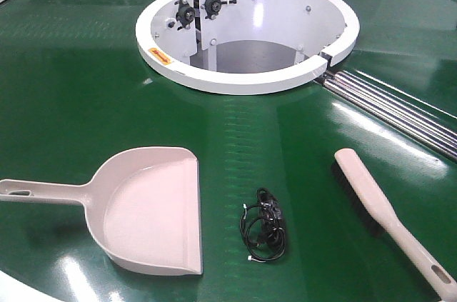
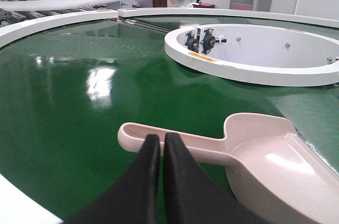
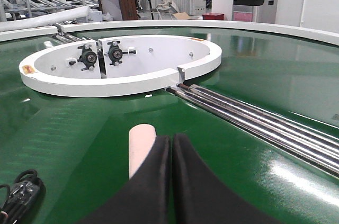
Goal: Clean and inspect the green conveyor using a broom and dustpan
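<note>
On glossy green conveyor surface (image 1: 71, 102): beige-pink scoop dustpan (image 1: 153, 209) left, flat beige broom (image 1: 371, 195) right, black cable tangle (image 1: 264, 225) between; left fingers (image 2: 145, 173), right fingers (image 3: 153, 179) clenched, empty.

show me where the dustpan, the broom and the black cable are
dustpan (image 1: 146, 213), front view, on the floor of the pan
broom (image 1: 363, 179), front view, on the flat back of the head
black cable (image 1: 265, 218), front view, middle of the coil
</note>
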